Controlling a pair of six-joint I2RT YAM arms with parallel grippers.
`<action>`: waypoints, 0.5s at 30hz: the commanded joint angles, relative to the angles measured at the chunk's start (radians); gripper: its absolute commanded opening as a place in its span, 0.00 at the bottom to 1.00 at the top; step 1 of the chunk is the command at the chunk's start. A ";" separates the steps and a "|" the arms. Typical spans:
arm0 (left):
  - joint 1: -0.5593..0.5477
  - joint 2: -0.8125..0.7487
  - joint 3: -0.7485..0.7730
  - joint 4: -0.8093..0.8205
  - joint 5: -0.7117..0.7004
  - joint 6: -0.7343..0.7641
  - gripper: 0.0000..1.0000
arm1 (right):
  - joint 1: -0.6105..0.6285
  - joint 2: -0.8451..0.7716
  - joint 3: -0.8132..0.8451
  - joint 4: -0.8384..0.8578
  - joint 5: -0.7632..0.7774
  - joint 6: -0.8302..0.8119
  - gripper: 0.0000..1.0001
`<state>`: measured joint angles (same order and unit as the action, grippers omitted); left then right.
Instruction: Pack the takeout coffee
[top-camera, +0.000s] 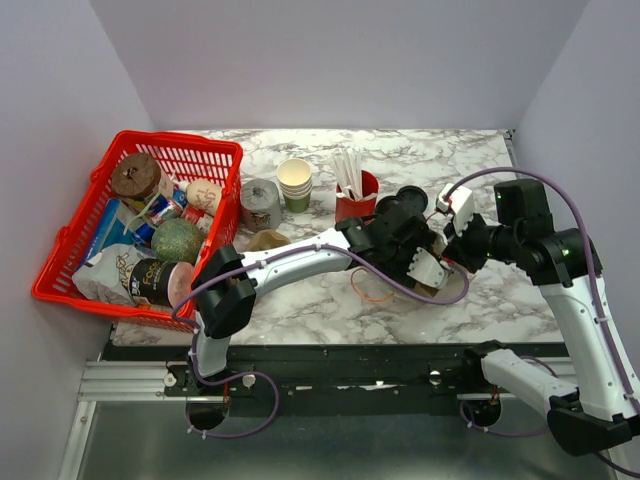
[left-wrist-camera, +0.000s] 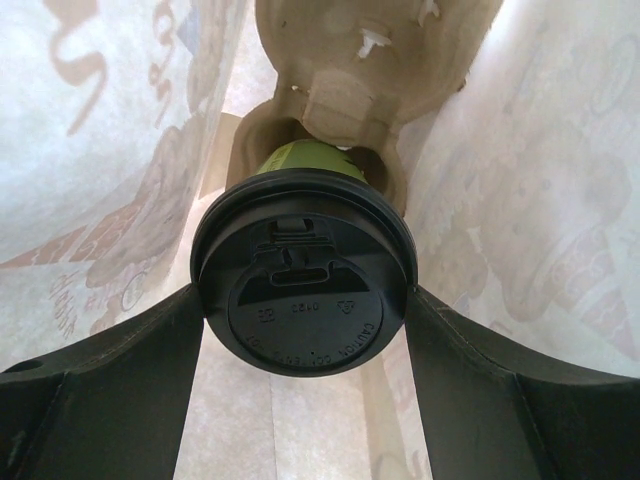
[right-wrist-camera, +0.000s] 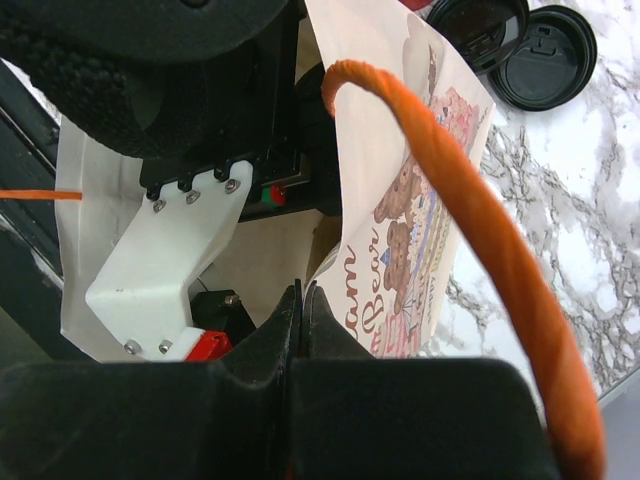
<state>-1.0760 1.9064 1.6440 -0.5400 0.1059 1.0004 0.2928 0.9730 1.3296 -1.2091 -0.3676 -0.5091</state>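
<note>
Takeout coffee in bag, left tool gripping it, right tool pinching bag

Tally of things, by kind

One lidded coffee cup, one paper bag, two pulp cup carriers, two loose black lids, one stack of paper cups, one red cup of straws, one red basket, two robot arms.
</note>
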 joint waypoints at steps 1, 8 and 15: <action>0.010 -0.012 -0.016 0.118 -0.026 -0.109 0.00 | 0.008 -0.026 -0.012 -0.110 -0.067 -0.043 0.00; 0.008 -0.029 -0.062 0.192 -0.055 -0.157 0.00 | 0.008 -0.030 -0.013 -0.150 -0.100 -0.083 0.01; -0.004 -0.018 -0.079 0.202 -0.061 -0.172 0.00 | 0.008 -0.037 -0.029 -0.187 -0.071 -0.140 0.01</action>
<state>-1.0893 1.9007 1.5749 -0.4019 0.0967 0.9070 0.2905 0.9607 1.3258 -1.2320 -0.3679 -0.6090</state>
